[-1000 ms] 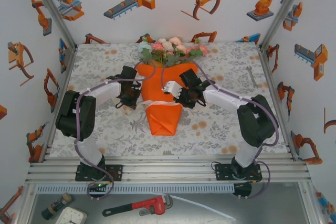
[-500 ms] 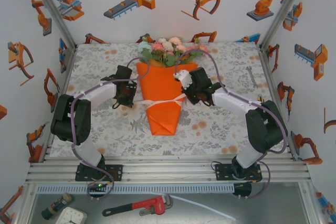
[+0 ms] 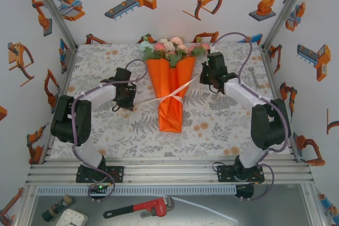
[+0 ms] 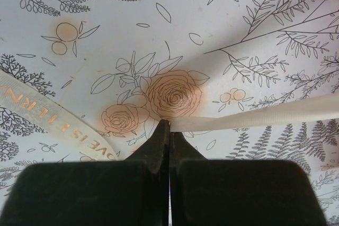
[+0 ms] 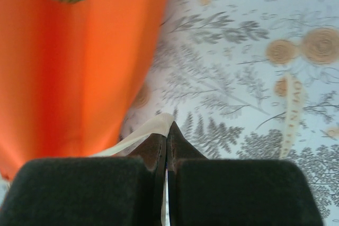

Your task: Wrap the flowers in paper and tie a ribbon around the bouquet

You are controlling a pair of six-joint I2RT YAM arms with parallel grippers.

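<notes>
A: Left arm [image 3: 98,96] pose?

B: Elbow folded back at the left edge of the floral cloth [image 3: 222,125], forearm reaching right. The left gripper [image 4: 168,126] sits low, just left of the bouquet [image 3: 170,99]. Jaws pressed together on the ribbon [image 4: 265,114], which runs off taut to the right. A loose printed tail lies on the cloth to its left.

A: Right arm [image 3: 241,91]?

B: Stretched toward the far side, wrist bent left. The right gripper [image 5: 168,129] sits just right of the cone's upper part, jaws clamped on the other ribbon end.

A: Bouquet position?

B: Lying at mid-table, tip toward the near edge. The flowers [image 3: 172,48] fan out at the far end of the orange paper [image 3: 170,78]. The ribbon crosses the cone at mid-length, slanting up toward the far right.
</notes>
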